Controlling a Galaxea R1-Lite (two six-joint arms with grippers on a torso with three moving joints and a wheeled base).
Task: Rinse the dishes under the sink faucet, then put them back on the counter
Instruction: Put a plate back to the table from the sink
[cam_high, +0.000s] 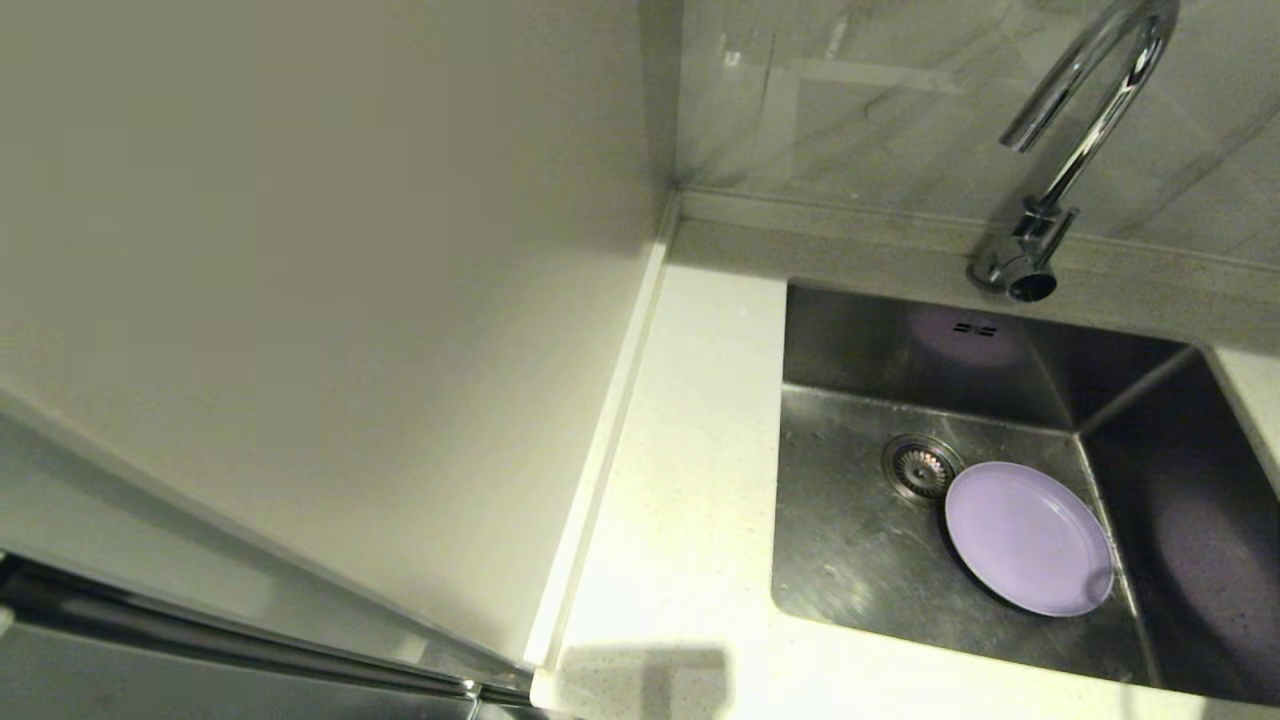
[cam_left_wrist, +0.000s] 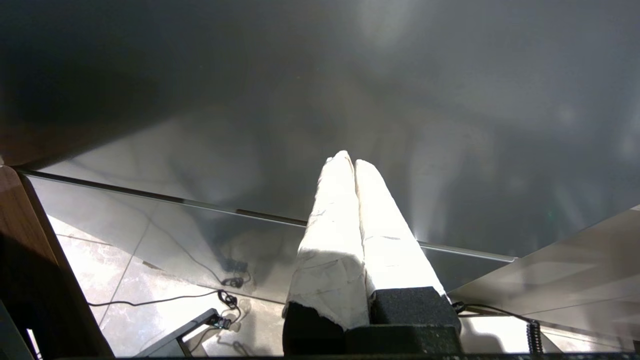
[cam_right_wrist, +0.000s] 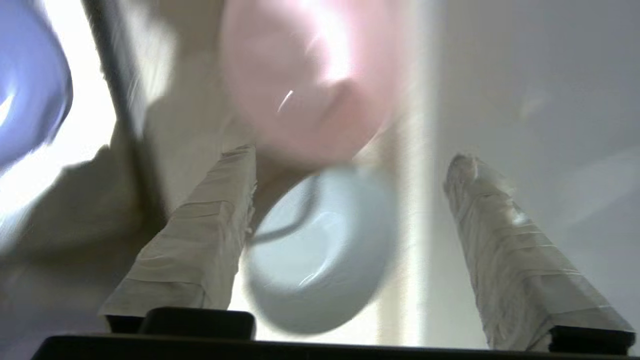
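Note:
The lavender plate lies flat in the steel sink, just right of the drain strainer. The chrome faucet arches over the sink's back edge. Neither gripper shows in the head view. In the right wrist view my right gripper is open, its taped fingers wide apart and holding nothing. The pale blue-white bowl sits below it, close to one finger, with the pink bowl just beyond. An edge of the plate shows at the side. My left gripper is shut, parked low.
The white speckled counter runs along the sink's left side and front. A plain cream wall panel stands close on the left. The left wrist view shows a dark cabinet front and cables on the floor.

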